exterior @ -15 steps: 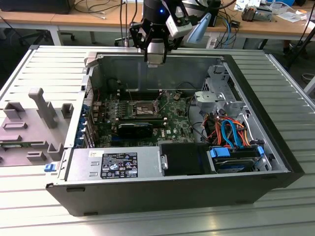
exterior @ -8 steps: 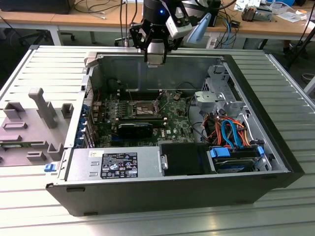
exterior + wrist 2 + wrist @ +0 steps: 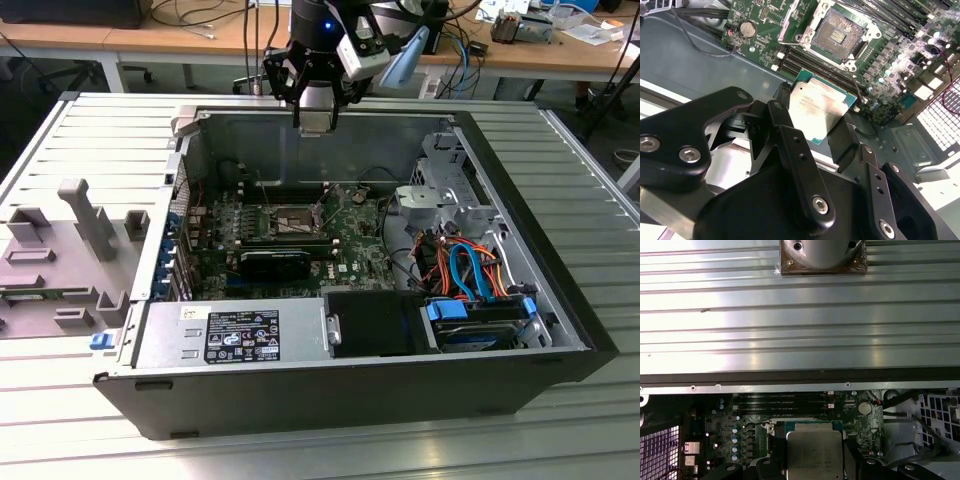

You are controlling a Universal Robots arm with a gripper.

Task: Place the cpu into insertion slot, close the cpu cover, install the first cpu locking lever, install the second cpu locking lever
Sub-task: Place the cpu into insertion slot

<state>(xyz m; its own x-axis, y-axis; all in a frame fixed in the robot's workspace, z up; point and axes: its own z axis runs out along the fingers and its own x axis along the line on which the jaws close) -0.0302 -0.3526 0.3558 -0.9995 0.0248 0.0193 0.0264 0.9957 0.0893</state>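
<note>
Our hand (image 3: 315, 112) hangs over the far wall of the open computer case (image 3: 300, 385) in the exterior view, closed on the cpu (image 3: 316, 124), well above the insertion slot (image 3: 290, 222) on the green board (image 3: 355, 250). In the second wrist view we see its fingers (image 3: 840, 142) clamping the cpu (image 3: 817, 107) by two opposite edges, with the uncovered insertion slot (image 3: 837, 32) beyond it. In the first wrist view the cpu (image 3: 814, 452) sits between the fingers (image 3: 852, 456), over the board (image 3: 747, 432).

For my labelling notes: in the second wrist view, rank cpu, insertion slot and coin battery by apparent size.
1. cpu and insertion slot: look alike; the cpu is nearer the camera, so unranked.
2. coin battery.
</note>
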